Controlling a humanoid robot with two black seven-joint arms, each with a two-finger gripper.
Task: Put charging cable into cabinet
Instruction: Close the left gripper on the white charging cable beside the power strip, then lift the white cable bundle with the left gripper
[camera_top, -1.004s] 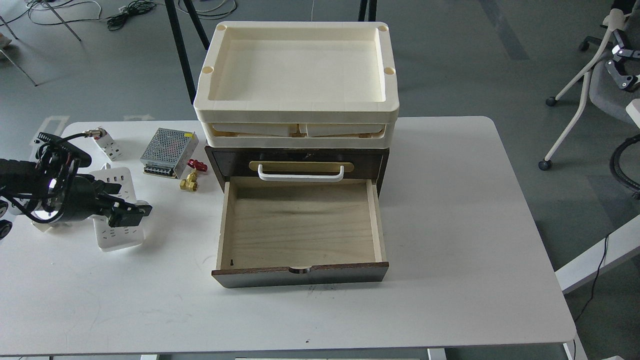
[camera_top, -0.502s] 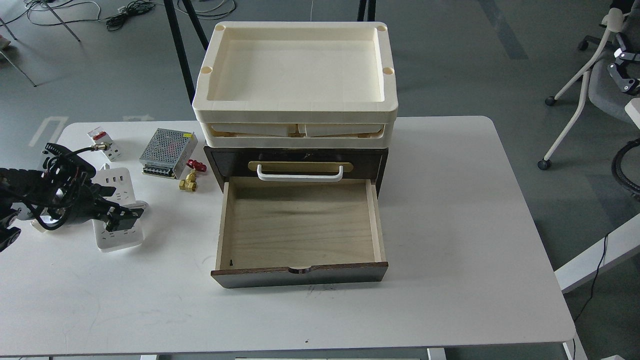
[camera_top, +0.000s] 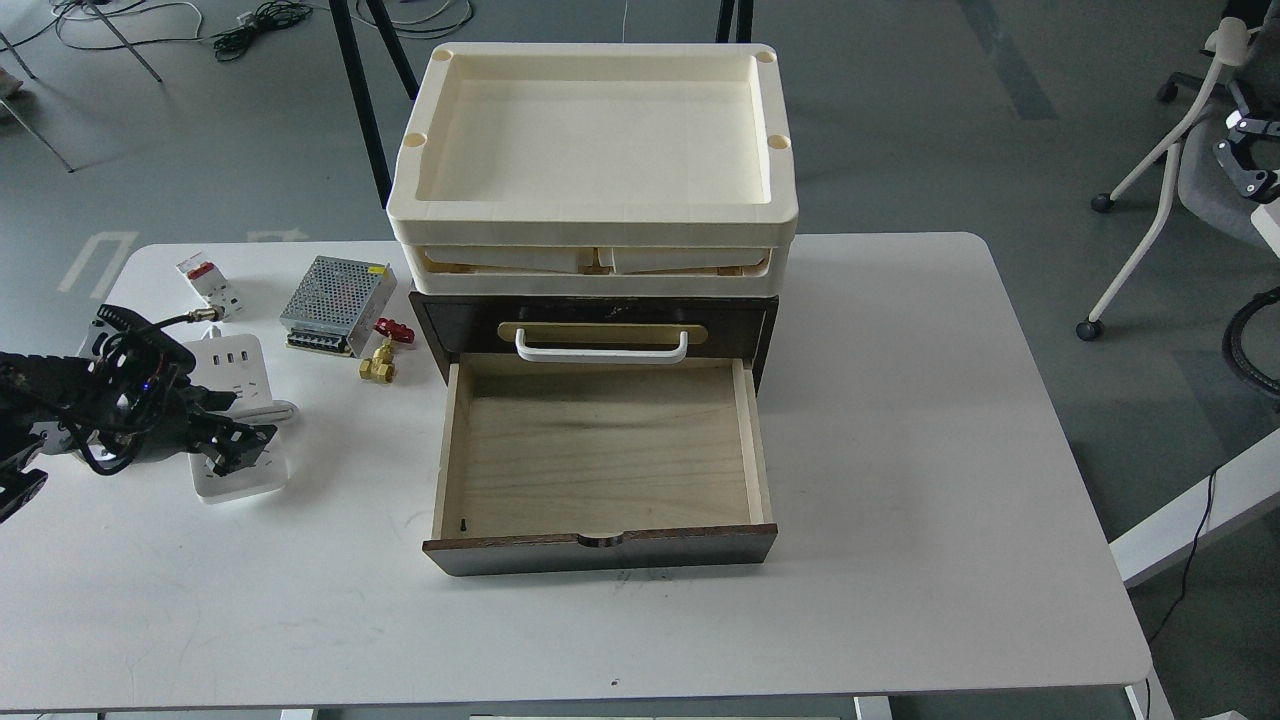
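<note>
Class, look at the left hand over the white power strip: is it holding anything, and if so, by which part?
It cannot be told. The left hand sits over the middle of the charging cable, which lies across the power strip; its fingers look dark and indistinct.

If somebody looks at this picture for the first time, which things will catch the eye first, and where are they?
The dark brown cabinet in the middle of the white table dominates, with cream trays stacked on top and its pale wooden drawer pulled open toward the viewer, nothing in it. At the left edge, the left pincer hangs over the white charging cable, which lies across the white power strip.
</note>
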